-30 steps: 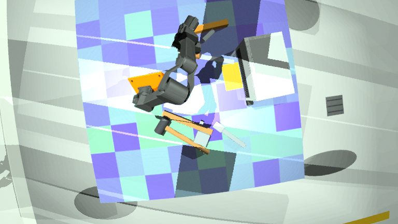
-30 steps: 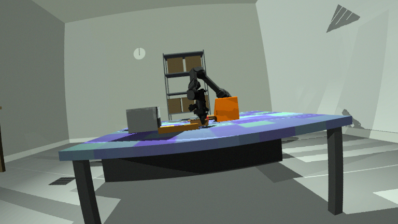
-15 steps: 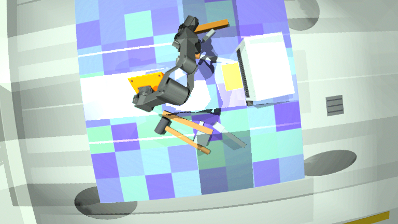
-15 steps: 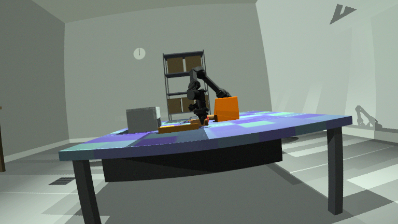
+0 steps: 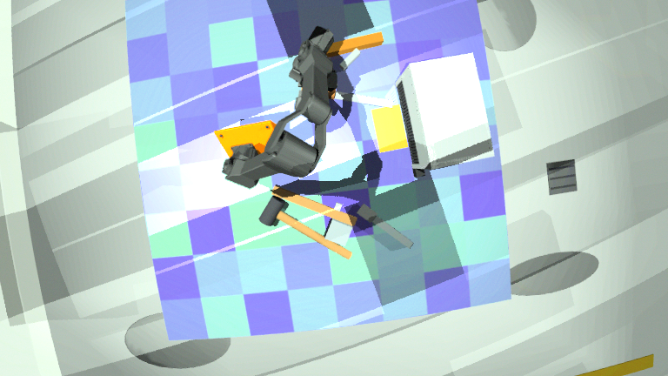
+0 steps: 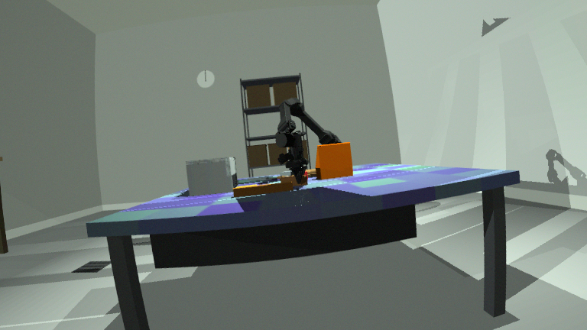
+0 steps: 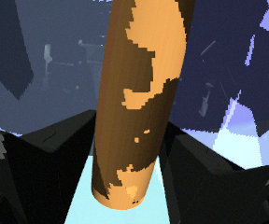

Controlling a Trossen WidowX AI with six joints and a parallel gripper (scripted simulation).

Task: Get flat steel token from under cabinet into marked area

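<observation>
The cabinet [image 5: 450,105] [image 6: 209,177] is a pale box with dark vent slots facing the arm. The yellow marked area [image 5: 388,130] lies in front of it. I cannot make out the token in any view. My gripper [image 6: 298,180] [image 7: 128,123] is low at the table, away from the cabinet. Its fingers are slightly open around a round wooden handle [image 5: 331,94] [image 7: 134,84], with narrow gaps beside the handle's end in the wrist view. The far end of the handle is out of the wrist view, and the arm hides most of it from above.
A mallet [image 5: 315,235], a wooden bar [image 5: 315,205], a pale flat piece [image 5: 339,231] and a narrow grey tool [image 5: 396,235] lie on the near side. An orange-brown bar [image 5: 362,43] and a small pale block [image 5: 350,59] lie beyond the gripper. An orange stand [image 5: 243,130] [image 6: 335,160] is beside the arm's base.
</observation>
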